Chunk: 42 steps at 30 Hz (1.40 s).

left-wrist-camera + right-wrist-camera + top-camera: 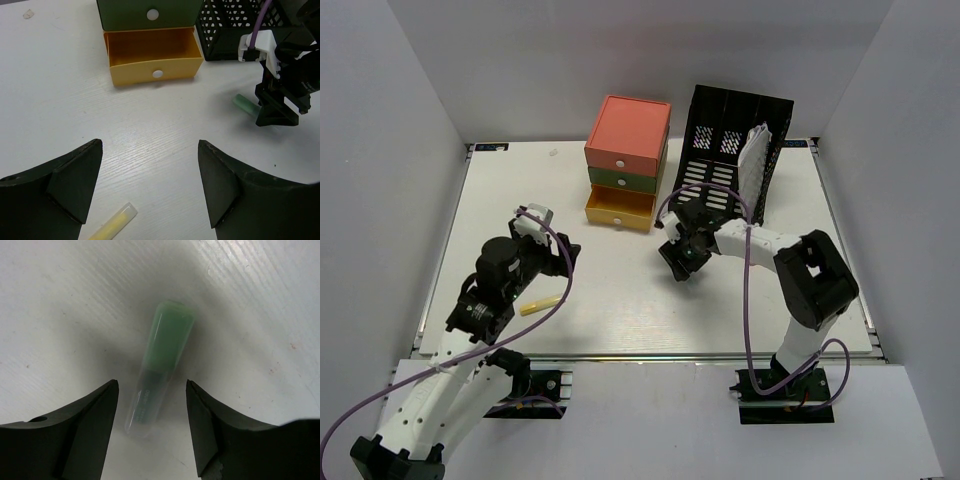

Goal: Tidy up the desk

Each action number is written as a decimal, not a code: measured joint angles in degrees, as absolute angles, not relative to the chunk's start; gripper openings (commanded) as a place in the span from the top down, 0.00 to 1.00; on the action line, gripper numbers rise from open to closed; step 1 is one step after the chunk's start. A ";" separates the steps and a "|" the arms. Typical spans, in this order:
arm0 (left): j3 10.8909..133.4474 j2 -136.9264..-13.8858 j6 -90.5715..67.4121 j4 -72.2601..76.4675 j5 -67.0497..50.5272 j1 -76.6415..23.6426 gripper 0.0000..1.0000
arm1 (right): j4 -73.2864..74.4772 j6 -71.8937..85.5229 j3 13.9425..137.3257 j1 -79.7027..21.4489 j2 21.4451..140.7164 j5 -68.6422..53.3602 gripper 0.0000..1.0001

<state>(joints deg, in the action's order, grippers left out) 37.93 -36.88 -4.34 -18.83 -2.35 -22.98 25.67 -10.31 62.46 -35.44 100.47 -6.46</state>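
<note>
Desk [620,325]: white, rigid, fixed; long axis left edge to right edge; nothing to grip.
Green marker [165,347]: mid-desk, short of far edge; likely light, stiff, slick; solid green end away from wrist; hold mid-barrel, across its length.
Right gripper [152,387]: jaws spread, straddling barrel, not touching.
Left gripper [150,147]: jaws spread, empty, above yellow marker [114,226] by near edge.

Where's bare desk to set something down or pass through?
Free: far-left corner of the desk, left of the drawer box; centre strip between the open yellow drawer and the near rail. Crowded: in front of the file rack, where the right gripper straddles the green marker; yellow marker near-left.
</note>
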 measured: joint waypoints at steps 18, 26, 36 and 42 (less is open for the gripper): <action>37.93 -35.81 -4.29 -18.83 -1.43 -22.98 0.14 | 26.28 -21.80 63.29 -36.49 99.98 -6.81 1.00; 37.93 -35.90 -4.29 -18.83 -0.05 -22.98 0.14 | 30.68 -39.24 80.09 -40.69 97.89 -8.25 1.00; 37.93 -36.62 -4.29 -18.85 1.34 -22.98 0.14 | 21.12 -50.59 93.12 -45.84 109.93 4.45 1.00; 37.93 -36.71 -4.29 -18.85 1.93 -22.98 0.14 | 16.51 -51.83 99.59 -46.19 119.22 8.62 0.86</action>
<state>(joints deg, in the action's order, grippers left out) 37.93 -36.71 -4.29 -18.85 1.93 -22.98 16.51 -51.83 99.59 -46.19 119.22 8.62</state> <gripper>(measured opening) 0.863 0.332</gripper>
